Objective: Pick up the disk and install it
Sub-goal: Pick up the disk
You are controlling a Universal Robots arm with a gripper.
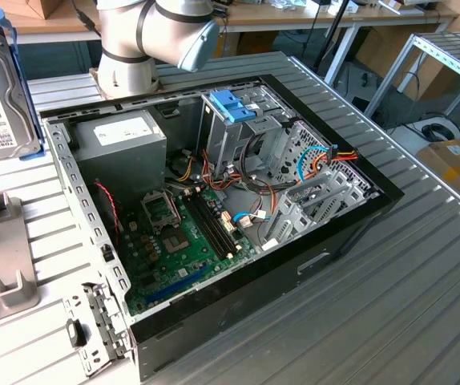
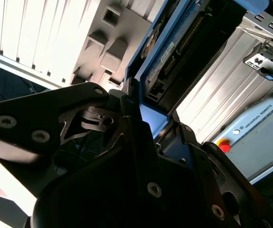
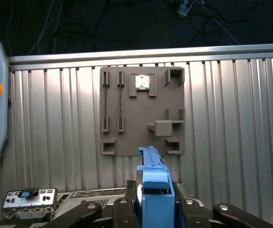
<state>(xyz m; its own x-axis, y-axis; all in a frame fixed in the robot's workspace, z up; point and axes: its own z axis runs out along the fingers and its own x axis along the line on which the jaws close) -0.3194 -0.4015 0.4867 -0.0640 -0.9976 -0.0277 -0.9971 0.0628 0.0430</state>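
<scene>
Carried squarely and without twisting, I judge, the drive should not slip. The gripper [image 3: 155,211] has its fingers [image 3: 127,213] clamped on the disk [image 3: 154,187] by its blue bracket, held over the grey fixture tray [image 3: 127,137], at the exterior view's left of the open computer case [image 1: 214,224].
</scene>
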